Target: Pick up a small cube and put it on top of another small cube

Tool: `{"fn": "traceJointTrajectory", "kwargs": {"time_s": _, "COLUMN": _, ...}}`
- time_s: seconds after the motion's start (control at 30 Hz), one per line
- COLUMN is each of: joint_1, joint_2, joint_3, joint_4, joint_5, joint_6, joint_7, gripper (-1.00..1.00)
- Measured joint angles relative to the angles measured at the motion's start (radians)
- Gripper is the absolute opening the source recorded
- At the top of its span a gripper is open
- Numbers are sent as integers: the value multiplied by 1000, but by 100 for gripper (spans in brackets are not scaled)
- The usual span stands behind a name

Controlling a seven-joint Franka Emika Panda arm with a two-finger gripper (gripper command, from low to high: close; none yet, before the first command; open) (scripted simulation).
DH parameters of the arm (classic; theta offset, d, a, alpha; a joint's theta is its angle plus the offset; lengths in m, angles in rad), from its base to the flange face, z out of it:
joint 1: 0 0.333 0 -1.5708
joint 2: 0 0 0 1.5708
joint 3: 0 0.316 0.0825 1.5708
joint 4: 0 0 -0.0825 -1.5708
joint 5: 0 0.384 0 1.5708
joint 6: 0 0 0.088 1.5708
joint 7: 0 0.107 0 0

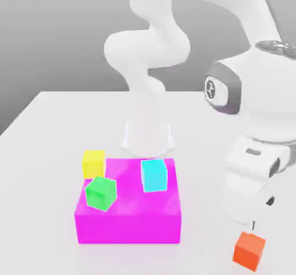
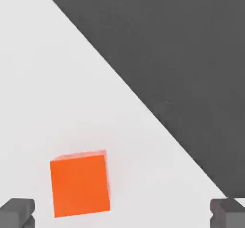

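A: Grey fingers stand released, spread wide apart, gripping nothing.

B: Position of the small cube?

A: Orange-red, resting on the white bench. It lies between the fingers but nearer one of them, apart from both. In the exterior view the gripper hangs just above the small cube, at the bench's near corner.

B: Farther out?

A: Well apart from the fingers, toward the exterior view's left, sits a large magenta block. On its top stand a green cube, tilted at the edge, and a cyan cube. A yellow cube rests on the block's far corner.

B: Beyond that?

A: The arm's white base stands behind the block.
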Motion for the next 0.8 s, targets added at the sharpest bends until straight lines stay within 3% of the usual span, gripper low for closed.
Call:
{"fn": "traceJointTrajectory", "kwargs": {"time_s": 0.13, "joint_1": 26, "joint_2": 145, "joint_3": -22, "joint_4": 22, "joint_5": -32, "joint_6": 103, "joint_7": 10, "gripper": 0}}
{"fn": "traceJointTrajectory", "kwargs": {"time_s": 0.17, "joint_1": 31, "joint_2": 178, "joint_3": -28, "joint_4": 29, "joint_5": -38, "joint_6": 128, "joint_7": 15, "gripper": -100}}
{"fn": "traceJointTrajectory", "kwargs": {"time_s": 0.4, "joint_1": 32, "joint_2": 185, "joint_3": -29, "joint_4": 30, "joint_5": -41, "joint_6": 132, "joint_7": 16, "gripper": -100}}
{"fn": "traceJointTrajectory", "kwargs": {"time_s": 0.57, "joint_1": 11, "joint_2": 29, "joint_3": -5, "joint_4": -5, "joint_5": -6, "joint_6": 13, "joint_7": -6, "gripper": -100}}
{"fn": "traceJointTrajectory", "kwargs": {"time_s": 0.8, "joint_1": -54, "joint_2": -225, "joint_3": -44, "joint_4": -142, "joint_5": 60, "joint_6": -103, "joint_7": 56, "gripper": -100}}
